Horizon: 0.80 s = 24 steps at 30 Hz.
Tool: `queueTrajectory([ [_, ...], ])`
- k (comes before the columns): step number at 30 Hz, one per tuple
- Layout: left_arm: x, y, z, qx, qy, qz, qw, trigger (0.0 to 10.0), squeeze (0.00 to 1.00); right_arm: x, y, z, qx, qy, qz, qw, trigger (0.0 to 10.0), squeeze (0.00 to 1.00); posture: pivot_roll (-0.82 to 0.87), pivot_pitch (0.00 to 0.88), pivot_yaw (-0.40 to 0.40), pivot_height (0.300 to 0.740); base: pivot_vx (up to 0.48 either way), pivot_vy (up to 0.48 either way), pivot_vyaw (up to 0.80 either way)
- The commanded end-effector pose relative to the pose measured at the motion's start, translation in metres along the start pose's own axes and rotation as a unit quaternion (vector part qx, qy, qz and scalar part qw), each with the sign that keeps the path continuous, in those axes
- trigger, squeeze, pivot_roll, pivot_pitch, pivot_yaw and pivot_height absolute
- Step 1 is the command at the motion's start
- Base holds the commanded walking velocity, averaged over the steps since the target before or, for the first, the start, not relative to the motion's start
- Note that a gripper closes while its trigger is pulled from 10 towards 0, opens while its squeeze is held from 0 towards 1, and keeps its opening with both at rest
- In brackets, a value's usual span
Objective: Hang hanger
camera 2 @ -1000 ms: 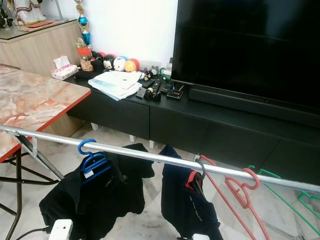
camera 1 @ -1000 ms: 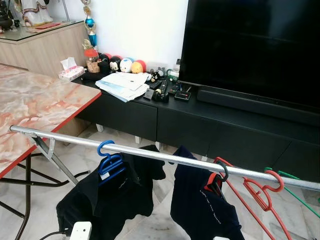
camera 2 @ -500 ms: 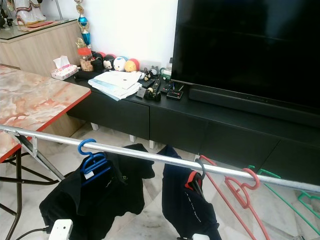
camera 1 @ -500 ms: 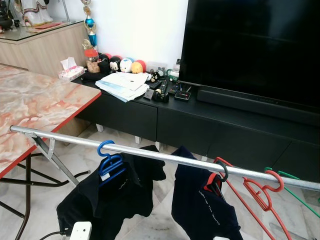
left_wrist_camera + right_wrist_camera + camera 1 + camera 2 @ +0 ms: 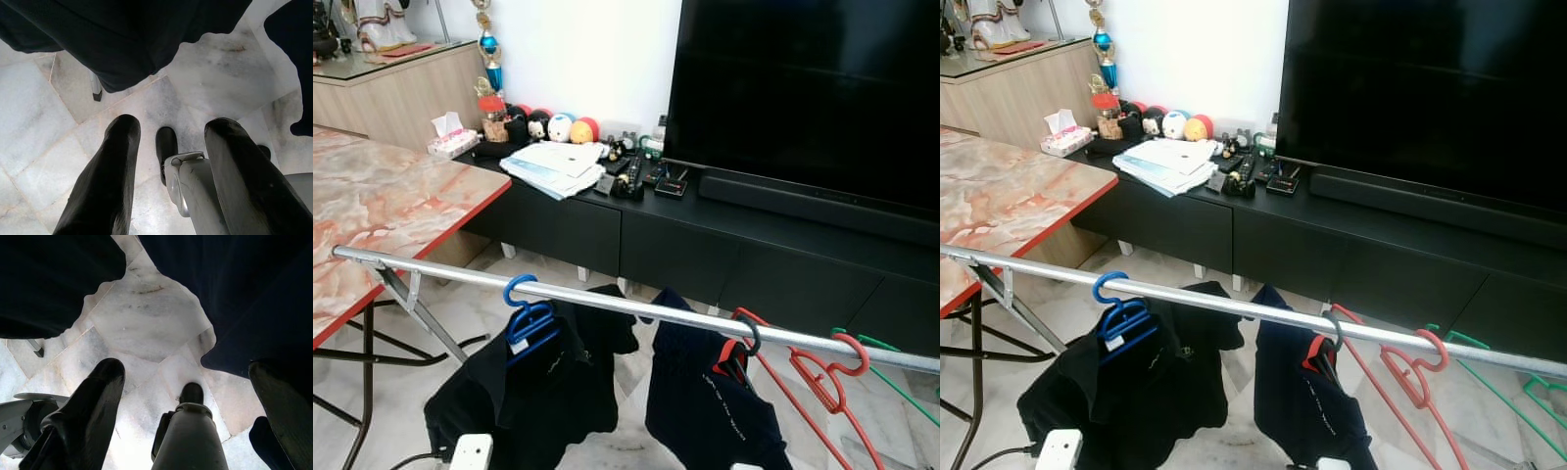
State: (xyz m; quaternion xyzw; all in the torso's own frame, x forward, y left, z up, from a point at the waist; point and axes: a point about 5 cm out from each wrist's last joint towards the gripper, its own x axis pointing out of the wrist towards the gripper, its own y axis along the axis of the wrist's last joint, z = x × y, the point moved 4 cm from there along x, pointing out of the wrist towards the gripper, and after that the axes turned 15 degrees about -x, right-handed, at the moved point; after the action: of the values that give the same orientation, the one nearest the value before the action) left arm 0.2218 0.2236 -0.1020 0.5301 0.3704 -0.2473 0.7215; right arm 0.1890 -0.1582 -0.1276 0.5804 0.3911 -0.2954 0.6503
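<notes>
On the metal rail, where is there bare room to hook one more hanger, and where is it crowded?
The rail is bare between its end by the marble table and the blue hanger. A shorter bare stretch lies between the blue hanger and the black-hooked hanger. Toward the red hanger and green hanger, it is crowded.

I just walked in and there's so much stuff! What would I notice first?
A long silver rail crosses the front, with two dark shirts hanging from it: one on a blue hanger, the other beside it. To the right hangs an empty red hanger. Behind stands a huge black TV on a low black cabinet.
</notes>
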Motion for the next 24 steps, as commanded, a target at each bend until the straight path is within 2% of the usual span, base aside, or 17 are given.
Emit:
queueTrajectory([
  [1, -0.0072, -0.0386, -0.0113, 0.015, 0.039, -0.022, 0.999, 10.0, 0.00, 0.0015, 0.0306, 0.0191, -0.028, -0.018, 0.030, 0.999, 10.0, 0.00, 0.15, 0.000, -0.061, 0.740, 0.000, 0.000, 0.00],
  [24, -0.0072, -0.0392, -0.0109, 0.020, 0.038, -0.024, 0.999, 10.0, 0.00, 0.0015, 0.0303, 0.0193, -0.039, -0.019, 0.027, 0.999, 10.0, 0.00, 0.15, 0.000, -0.061, 0.740, 0.000, 0.000, 0.00],
])
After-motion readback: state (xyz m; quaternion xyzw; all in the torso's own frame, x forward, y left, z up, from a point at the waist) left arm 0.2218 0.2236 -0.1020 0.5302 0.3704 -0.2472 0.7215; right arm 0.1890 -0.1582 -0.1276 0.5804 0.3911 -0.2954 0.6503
